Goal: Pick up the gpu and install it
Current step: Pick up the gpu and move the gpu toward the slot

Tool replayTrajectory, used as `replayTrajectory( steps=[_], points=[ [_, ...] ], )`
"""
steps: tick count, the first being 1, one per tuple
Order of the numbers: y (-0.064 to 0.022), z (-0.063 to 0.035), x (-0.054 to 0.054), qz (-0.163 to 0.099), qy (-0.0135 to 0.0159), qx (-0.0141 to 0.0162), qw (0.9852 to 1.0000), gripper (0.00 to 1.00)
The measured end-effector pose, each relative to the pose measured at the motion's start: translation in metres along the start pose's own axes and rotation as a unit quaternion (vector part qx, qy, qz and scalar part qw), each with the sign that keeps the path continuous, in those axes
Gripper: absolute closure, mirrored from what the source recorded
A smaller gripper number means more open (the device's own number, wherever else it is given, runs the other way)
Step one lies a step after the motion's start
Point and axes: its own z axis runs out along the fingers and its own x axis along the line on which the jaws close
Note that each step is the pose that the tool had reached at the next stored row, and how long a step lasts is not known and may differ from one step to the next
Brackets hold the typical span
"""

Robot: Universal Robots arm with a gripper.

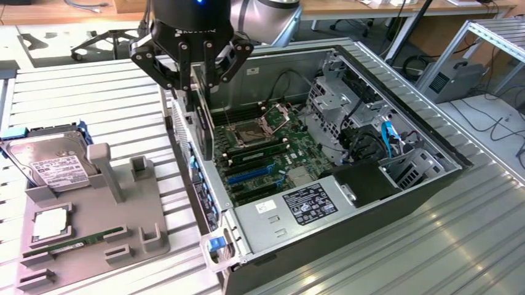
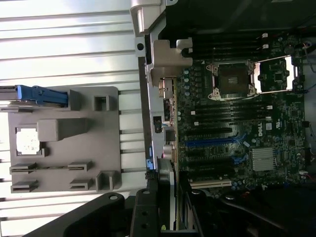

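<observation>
Hardware like this gpu (image 1: pixel 205 126), hanging on edge in the end effector's (image 1: pixel 201 81) narrow pinch just above the open computer case's (image 1: pixel 409 101) rear wall, looks light, stiff and fragile, best gripped along its bare top edge.

upper end of gpu (image 1: pixel 206 123) behind gripper (image 1: pixel 199 85)

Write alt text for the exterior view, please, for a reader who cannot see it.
The gripper holds the gpu edge-on over the open computer case, at its side nearest the grey holder. The holder, at the exterior view's left, carries a hard drive, a processor and a memory stick.
</observation>
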Motion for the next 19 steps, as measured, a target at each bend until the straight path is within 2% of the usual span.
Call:
replayTrajectory(
  steps=[10,13,16,19],
  points=[
    [0.0007,0.0003,-0.009,0.0,-0.0001,0.0007,1.0,0.73],
    [0.0011,0.0005,-0.016,0.0,-0.0001,0.0013,1.0,0.73],
    [0.002,0.0009,-0.028,0.0,-0.0003,0.0037,1.0,0.73],
    [0.0024,0.0011,-0.033,0.0,-0.0004,0.0051,1.0,0.73]
  ],
)
